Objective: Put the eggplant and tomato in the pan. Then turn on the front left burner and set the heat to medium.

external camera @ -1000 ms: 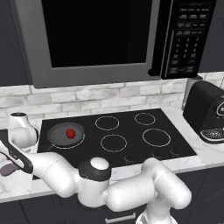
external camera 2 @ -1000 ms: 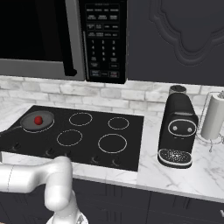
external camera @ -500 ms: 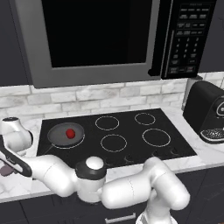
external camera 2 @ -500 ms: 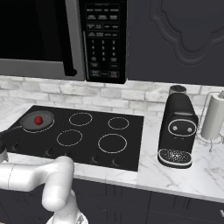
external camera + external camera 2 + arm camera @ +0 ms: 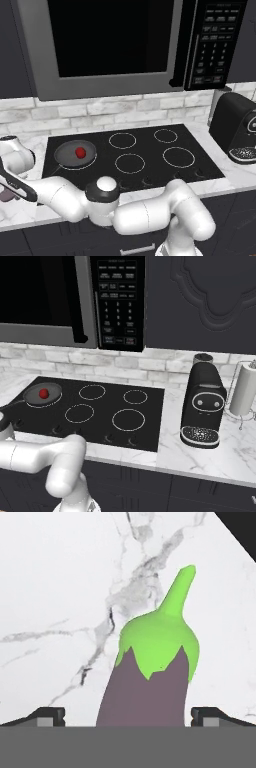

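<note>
In the hand view the eggplant (image 5: pixel 150 682), dark purple with a green cap and stem, lies on white marble. My gripper (image 5: pixel 127 716) is open, and its fingertips (image 5: pixel 47 714) stand on either side of the eggplant's body, apart from it. The dark grey pan (image 5: pixel 62 159) sits at the left of the black cooktop with the red tomato (image 5: pixel 79 152) inside it. A white ring, the front left burner (image 5: pixel 82 167), shows around the pan. From the right, the pan (image 5: pixel 31 397) and the tomato (image 5: pixel 44 392) lie at the far left.
The arm's end (image 5: pixel 15 157) hangs over the marble counter left of the cooktop (image 5: pixel 150 175). A row of knobs (image 5: pixel 107 439) runs along the cooktop's front edge. A black coffee machine (image 5: pixel 202 406) and a paper towel roll (image 5: pixel 245 390) stand to the right. A microwave (image 5: pixel 115 45) hangs above.
The arm's end has edged slightly left and lower over the counter. The gripper stays open, and the pan and tomato have not moved.
</note>
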Robot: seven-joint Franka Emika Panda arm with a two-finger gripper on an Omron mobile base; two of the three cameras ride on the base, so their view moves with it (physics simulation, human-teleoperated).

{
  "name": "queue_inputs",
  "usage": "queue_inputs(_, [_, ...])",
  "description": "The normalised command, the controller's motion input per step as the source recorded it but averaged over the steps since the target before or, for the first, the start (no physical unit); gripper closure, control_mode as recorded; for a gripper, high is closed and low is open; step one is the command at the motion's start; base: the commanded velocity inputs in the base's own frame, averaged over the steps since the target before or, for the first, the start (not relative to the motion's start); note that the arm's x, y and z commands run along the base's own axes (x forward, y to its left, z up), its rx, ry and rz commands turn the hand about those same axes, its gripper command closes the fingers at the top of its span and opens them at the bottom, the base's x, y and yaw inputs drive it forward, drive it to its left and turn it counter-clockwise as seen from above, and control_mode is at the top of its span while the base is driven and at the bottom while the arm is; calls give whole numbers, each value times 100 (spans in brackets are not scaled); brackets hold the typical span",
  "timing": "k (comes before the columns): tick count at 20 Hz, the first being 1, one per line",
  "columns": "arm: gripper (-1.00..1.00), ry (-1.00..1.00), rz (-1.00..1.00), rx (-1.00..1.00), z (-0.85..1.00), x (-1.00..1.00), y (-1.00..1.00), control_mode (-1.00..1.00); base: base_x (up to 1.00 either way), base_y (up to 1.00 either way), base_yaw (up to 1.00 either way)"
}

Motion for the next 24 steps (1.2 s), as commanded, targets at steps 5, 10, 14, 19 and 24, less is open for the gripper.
queue_inputs(5, [100, 0, 0, 0, 0, 0, 0, -100, 0, 0, 0])
queue_inputs(10, [100, 0, 0, 0, 0, 0, 0, -100, 0, 0, 0])
queue_inputs(14, [100, 0, 0, 0, 0, 0, 0, -100, 0, 0, 0])
queue_inputs(19, [100, 0, 0, 0, 0, 0, 0, -100, 0, 0, 0])
queue_inputs(24, [100, -6, 1, 1, 26, -39, -3, -100, 0, 0, 0])
